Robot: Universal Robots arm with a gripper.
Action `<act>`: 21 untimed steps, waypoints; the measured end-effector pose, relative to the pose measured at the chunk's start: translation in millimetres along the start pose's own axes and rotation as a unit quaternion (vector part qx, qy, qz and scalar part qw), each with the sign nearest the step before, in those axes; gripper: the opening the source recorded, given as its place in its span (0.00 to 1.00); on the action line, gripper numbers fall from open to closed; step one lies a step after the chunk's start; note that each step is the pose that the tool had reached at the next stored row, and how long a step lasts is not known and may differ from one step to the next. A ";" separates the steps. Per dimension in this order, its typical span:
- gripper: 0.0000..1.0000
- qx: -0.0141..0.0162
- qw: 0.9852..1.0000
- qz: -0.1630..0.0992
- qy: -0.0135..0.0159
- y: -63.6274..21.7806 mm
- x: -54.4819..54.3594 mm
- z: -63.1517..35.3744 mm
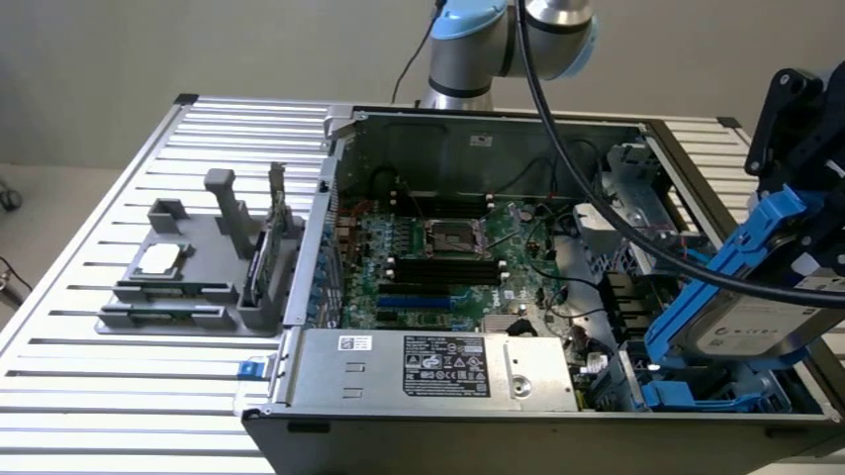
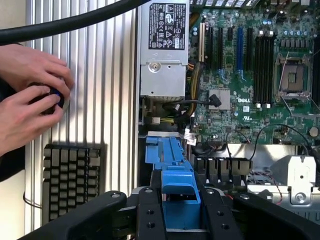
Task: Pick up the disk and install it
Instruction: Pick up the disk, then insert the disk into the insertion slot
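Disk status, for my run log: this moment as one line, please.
pincer: shut on disk | disk: tilted over open computer case, exterior view's right | installed: not yet

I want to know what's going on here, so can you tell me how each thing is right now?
Disk: held up and tilted, not yet installed.
Claw: shut on the disk's blue frame.
Computer case: open, insides showing.
Small silver chip: lying flat on the grey holder.
Person's hands: closed around a small dark thing.
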State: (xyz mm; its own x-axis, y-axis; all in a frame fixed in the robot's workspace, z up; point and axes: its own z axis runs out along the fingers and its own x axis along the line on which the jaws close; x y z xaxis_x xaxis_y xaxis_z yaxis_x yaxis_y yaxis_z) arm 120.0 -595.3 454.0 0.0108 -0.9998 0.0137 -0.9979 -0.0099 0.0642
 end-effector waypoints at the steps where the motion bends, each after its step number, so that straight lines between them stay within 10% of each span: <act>1: 0.32 0.001 1.000 0.000 0.000 -0.2 0.0 1.4; 21: 0.32 0.004 1.000 0.003 -0.001 -1.2 -5.6 15.5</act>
State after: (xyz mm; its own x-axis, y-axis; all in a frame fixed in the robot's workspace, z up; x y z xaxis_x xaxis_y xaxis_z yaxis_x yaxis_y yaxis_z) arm 120.1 -589.9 438.4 0.0057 -0.9999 0.0124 -0.9984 -0.0050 0.0559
